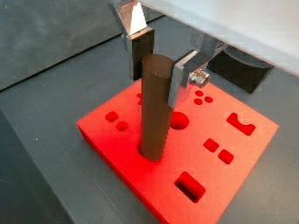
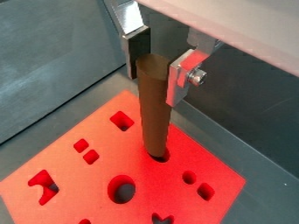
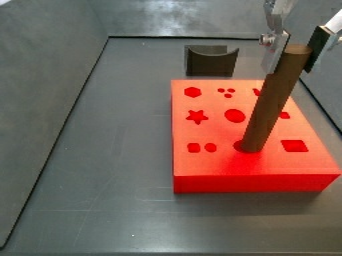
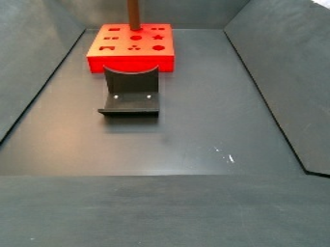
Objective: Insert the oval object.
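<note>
The oval object (image 1: 152, 105) is a tall brown peg held upright with its lower end just above a hole of the red block (image 1: 117, 144). It shows the same way in both wrist views (image 2: 152, 105) and in a side view (image 3: 271, 95). My gripper (image 1: 160, 83) straddles the peg's top. Its silver fingers sit on either side, closed on the peg. In the far side view only the peg (image 4: 133, 12), the red block (image 4: 129, 63) and a dark curved block show; the gripper is out of frame.
A dark grey curved block (image 3: 210, 60) stands on the floor just beside the red block and also shows in the far side view (image 4: 130, 92). The red block (image 3: 254, 175) has several other shaped holes. Dark walls enclose the floor.
</note>
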Robot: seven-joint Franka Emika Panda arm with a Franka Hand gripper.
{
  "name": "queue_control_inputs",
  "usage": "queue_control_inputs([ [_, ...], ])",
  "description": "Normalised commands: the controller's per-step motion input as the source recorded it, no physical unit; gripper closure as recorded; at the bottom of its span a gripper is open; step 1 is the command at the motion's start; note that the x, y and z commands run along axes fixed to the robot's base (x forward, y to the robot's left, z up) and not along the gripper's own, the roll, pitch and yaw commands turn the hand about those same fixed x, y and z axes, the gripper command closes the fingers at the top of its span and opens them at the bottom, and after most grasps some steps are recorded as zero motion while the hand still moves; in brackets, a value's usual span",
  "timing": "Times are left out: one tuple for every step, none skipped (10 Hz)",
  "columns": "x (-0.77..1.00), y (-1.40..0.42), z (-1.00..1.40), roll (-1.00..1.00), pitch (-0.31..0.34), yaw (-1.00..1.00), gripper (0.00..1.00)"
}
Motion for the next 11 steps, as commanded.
queue_control_inputs([
  [-0.02,0.00,0.00,0.00,0.000,-0.01,1.00],
  [-0.13,0.00,0.00,0.00,0.000,-0.02,1.00],
  [-0.07,0.00,0.00,0.00,0.000,0.00,1.00],
  [-0.05,0.00,0.00,0.00,-0.010,0.00,1.00],
  [-0.03,0.00,-0.01,0.01,-0.003,0.00,1.00],
  [-0.12,0.00,-0.07,0.03,0.000,0.00,1.00],
  [-0.13,0.00,-0.07,0.03,0.000,0.00,1.00],
  [-0.10,0.00,-0.06,0.02,0.000,0.00,1.00],
  [-0.09,0.00,-0.07,0.02,0.000,0.00,1.00],
  [0.00,0.00,-0.11,0.05,0.000,0.00,1.00],
  [0.00,0.00,-0.21,0.09,0.000,0.00,1.00],
])
